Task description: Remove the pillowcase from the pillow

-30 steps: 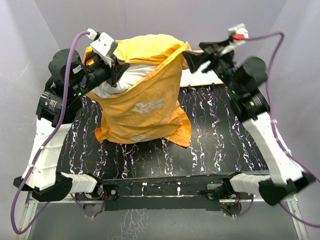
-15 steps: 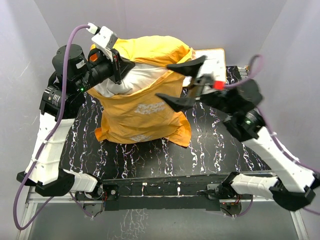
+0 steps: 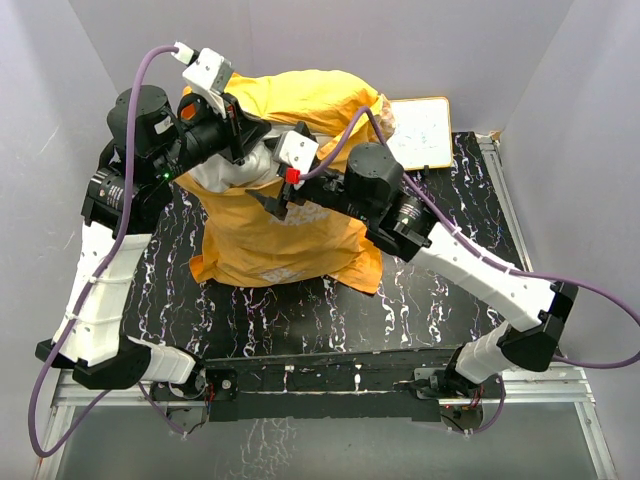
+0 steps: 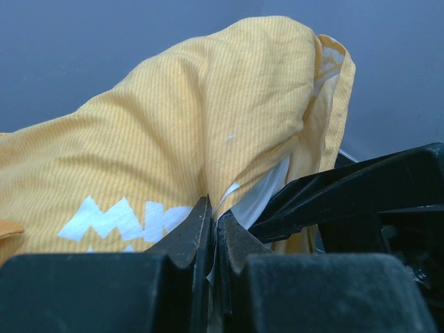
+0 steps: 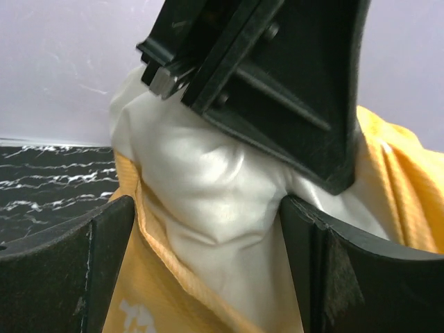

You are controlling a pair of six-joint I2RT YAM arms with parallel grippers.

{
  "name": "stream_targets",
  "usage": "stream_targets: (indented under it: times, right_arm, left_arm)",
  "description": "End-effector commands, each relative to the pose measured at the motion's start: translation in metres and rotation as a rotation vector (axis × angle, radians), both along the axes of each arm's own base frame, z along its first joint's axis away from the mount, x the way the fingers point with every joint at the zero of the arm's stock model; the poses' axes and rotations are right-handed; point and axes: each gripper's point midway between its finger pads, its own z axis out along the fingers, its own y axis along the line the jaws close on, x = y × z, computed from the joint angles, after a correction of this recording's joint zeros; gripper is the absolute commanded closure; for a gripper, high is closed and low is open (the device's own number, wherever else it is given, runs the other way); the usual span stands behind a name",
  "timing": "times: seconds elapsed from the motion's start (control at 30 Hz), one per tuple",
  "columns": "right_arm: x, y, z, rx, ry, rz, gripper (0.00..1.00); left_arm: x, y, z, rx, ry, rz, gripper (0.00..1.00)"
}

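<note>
The orange pillowcase [image 3: 290, 235] stands bunched on the table with the white pillow [image 3: 225, 172] showing at its open upper left. My left gripper [image 3: 250, 135] is shut on the edge of the orange cover [image 4: 173, 139] beside the white pillow, holding it up. My right gripper [image 3: 268, 195] is open. Its jaws straddle the bare pillow [image 5: 208, 194] and the orange hem [image 5: 152, 291], just below the left gripper [image 5: 277, 69]. A right finger [image 4: 361, 187] shows in the left wrist view.
A small framed whiteboard [image 3: 420, 130] lies at the back right of the black marbled table [image 3: 450, 270]. Grey walls close in the left, back and right. The right arm reaches diagonally across the table's middle.
My right arm has swung from the pillowcase's back right corner across to the left. Its gripper, open, now sits around the bare pillow under the left gripper. The left gripper has held still.
</note>
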Motion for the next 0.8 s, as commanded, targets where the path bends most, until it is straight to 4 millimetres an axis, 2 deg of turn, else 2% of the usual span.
stream_targets:
  times: [0.0, 0.13, 0.17, 0.2, 0.27, 0.33, 0.4, 0.5, 0.53, 0.6, 0.63, 0.73, 0.77]
  right_arm:
    - [0.005, -0.016, 0.071, 0.169, -0.14, -0.101, 0.11]
    - [-0.002, -0.019, 0.08, 0.217, -0.134, -0.096, 0.11]
    - [0.005, -0.019, 0.081, 0.242, -0.121, -0.127, 0.12]
    - [0.021, -0.022, 0.08, 0.272, -0.092, -0.208, 0.14]
    - [0.038, -0.013, 0.069, 0.263, -0.068, -0.26, 0.16]
    - [0.046, -0.001, 0.057, 0.263, -0.058, -0.262, 0.17]
    - [0.053, 0.011, 0.04, 0.256, -0.052, -0.256, 0.22]
    - [0.059, 0.025, 0.023, 0.235, -0.035, -0.242, 0.43]
    - [0.059, 0.027, 0.02, 0.233, -0.026, -0.237, 0.53]
    - [0.058, 0.028, 0.015, 0.231, -0.013, -0.228, 0.84]
    - [0.056, 0.027, 0.014, 0.241, -0.003, -0.221, 0.91]
    - [0.033, 0.025, 0.008, 0.225, 0.003, -0.122, 0.92]
    - [0.026, 0.025, 0.003, 0.216, 0.013, -0.092, 0.92]
  left_arm:
    - [-0.012, -0.001, 0.011, -0.038, 0.004, -0.027, 1.0]
    - [-0.011, 0.001, 0.004, -0.025, 0.004, -0.017, 1.0]
    - [-0.011, 0.0, 0.003, -0.023, 0.003, -0.02, 1.0]
    - [-0.011, -0.001, 0.003, -0.025, 0.007, -0.026, 1.0]
    - [-0.015, -0.005, 0.011, -0.046, 0.013, -0.053, 1.0]
    - [-0.025, -0.007, 0.023, -0.069, 0.001, -0.09, 1.0]
    - [-0.023, -0.011, 0.025, -0.068, 0.003, -0.105, 1.0]
    - [-0.026, -0.008, 0.032, -0.062, -0.023, -0.103, 1.0]
    - [-0.027, -0.008, 0.034, -0.062, -0.03, -0.103, 1.0]
    - [-0.029, -0.007, 0.04, -0.065, -0.047, -0.107, 1.0]
    - [-0.03, -0.006, 0.043, -0.067, -0.055, -0.106, 1.0]
    - [-0.027, 0.003, 0.058, -0.06, -0.132, -0.059, 0.99]
    - [-0.024, 0.007, 0.063, -0.052, -0.165, -0.033, 0.84]
